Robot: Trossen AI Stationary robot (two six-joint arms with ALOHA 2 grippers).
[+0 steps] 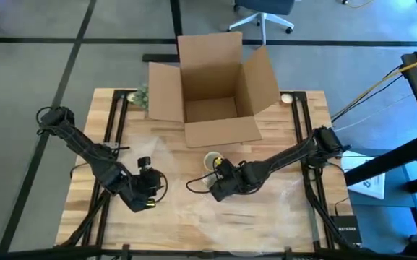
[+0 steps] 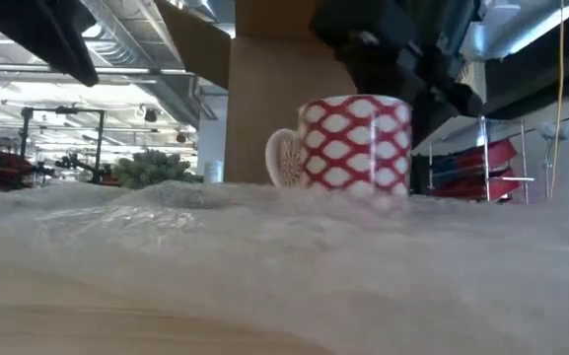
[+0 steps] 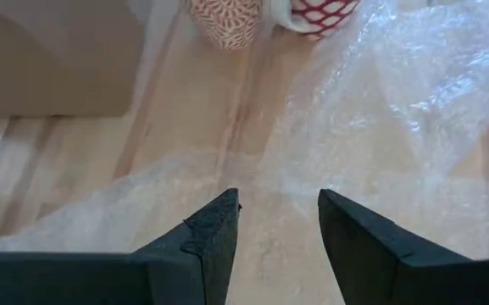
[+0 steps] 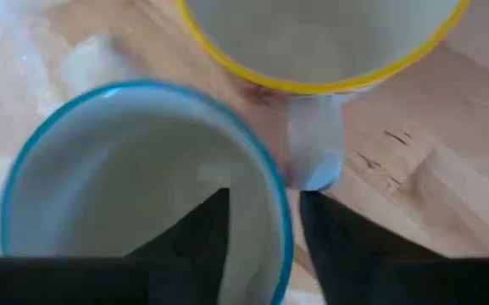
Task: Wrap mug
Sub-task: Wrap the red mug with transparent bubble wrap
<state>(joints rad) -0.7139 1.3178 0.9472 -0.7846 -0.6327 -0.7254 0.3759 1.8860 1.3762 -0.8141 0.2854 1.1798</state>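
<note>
Now the blue-rimmed mug (image 4: pixel 100 169) is not yet held by the right gripper (image 4: pixel 265 196). One dark finger is put inside the mug and the other is kept outside, so the mug's wall is between them. The gap between the fingers is narrow. The mug is stood upright on the wooden table (image 1: pixel 273 133), near the middle, just in front of the open cardboard box (image 1: pixel 212 108). A yellow-rimmed mug (image 4: pixel 320 34) is seen right beside it, on the box side. It cannot be told if the two mugs touch.

A big sheet of clear bubble wrap (image 3: pixel 380 110) is spread flat on the table. The blue-rimmed mug is placed at the edge of the sheet.

The left gripper (image 3: pixel 278 220) is held low over the bubble wrap, well apart from the mugs. Its fingers are spread apart and nothing is held in them.
</note>
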